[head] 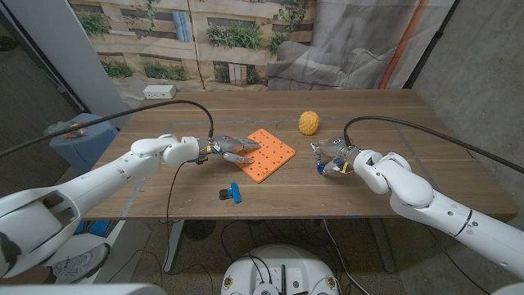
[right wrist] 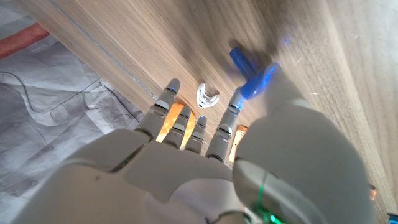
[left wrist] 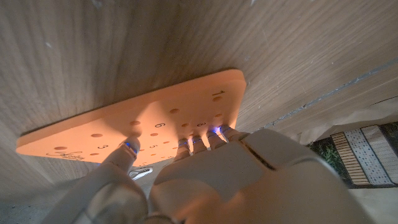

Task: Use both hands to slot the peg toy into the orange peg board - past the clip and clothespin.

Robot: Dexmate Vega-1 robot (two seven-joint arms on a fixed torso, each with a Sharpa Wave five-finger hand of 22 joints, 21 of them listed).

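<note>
The orange peg board (head: 268, 154) lies at the table's middle, its numbered holes showing in the left wrist view (left wrist: 186, 99). My left hand (head: 223, 148) rests its fingertips (left wrist: 186, 144) on the board's left edge, holding nothing. Right of the board, my right hand (head: 332, 156) pinches a small blue peg toy (right wrist: 247, 70) between thumb and a finger, just above the wood. A blue and black clip (head: 232, 194) lies near the front edge, in front of the board. A small white clip (right wrist: 207, 94) lies on the table beyond my right fingers.
A yellow bumpy ball (head: 309, 122) sits behind the board's right corner. A white power strip (head: 159, 93) lies at the table's far left. Black cables arc over both arms. Bare wood spreads to the right of my right hand.
</note>
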